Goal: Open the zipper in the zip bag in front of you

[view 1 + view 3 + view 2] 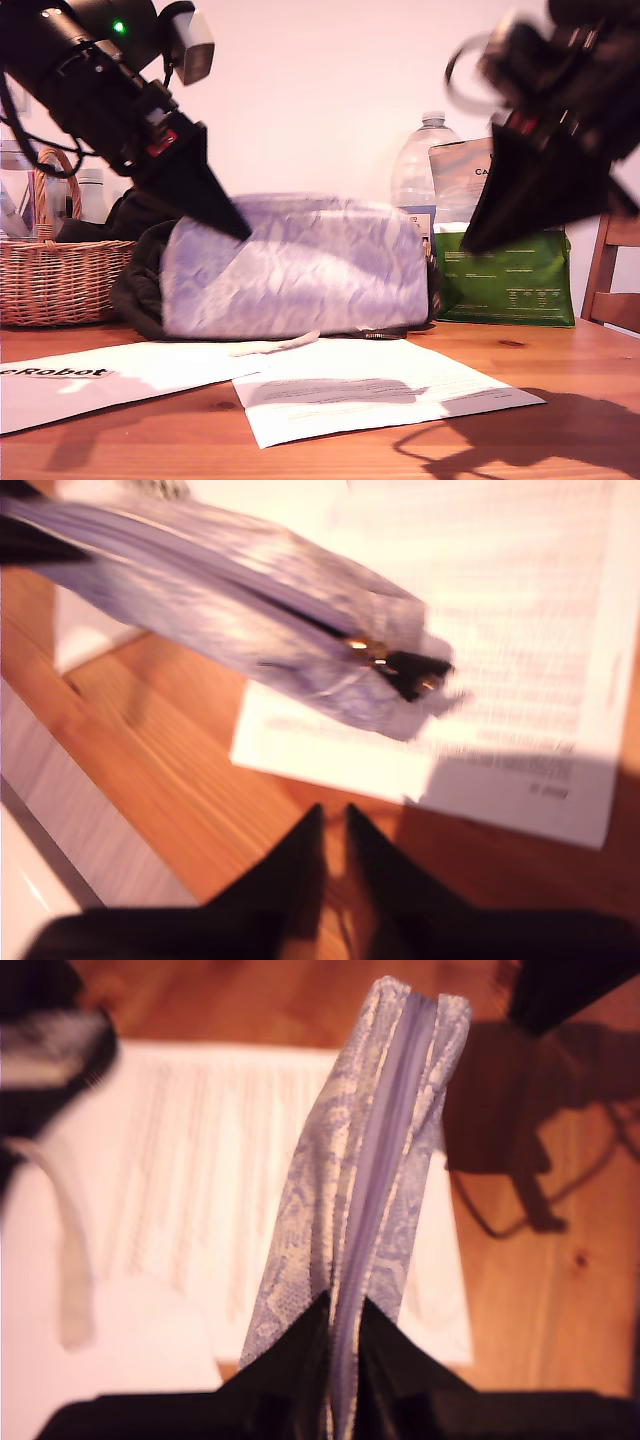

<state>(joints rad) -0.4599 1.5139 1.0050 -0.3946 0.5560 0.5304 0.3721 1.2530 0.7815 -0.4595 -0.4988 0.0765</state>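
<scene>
The first hand pinches the zip bag upright at one end, steadying it, while the second hand, nearly closed and empty, hangs short of the zipper's black tab.

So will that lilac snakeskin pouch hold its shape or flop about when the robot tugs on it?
Probably floppy: the zip bag looks creased and soft, and its top edge seems pinched flat where my first gripper holds it. It likely drags or lifts rather than resisting a tug on the zipper, so that hold seems needed. It seems light.
</scene>
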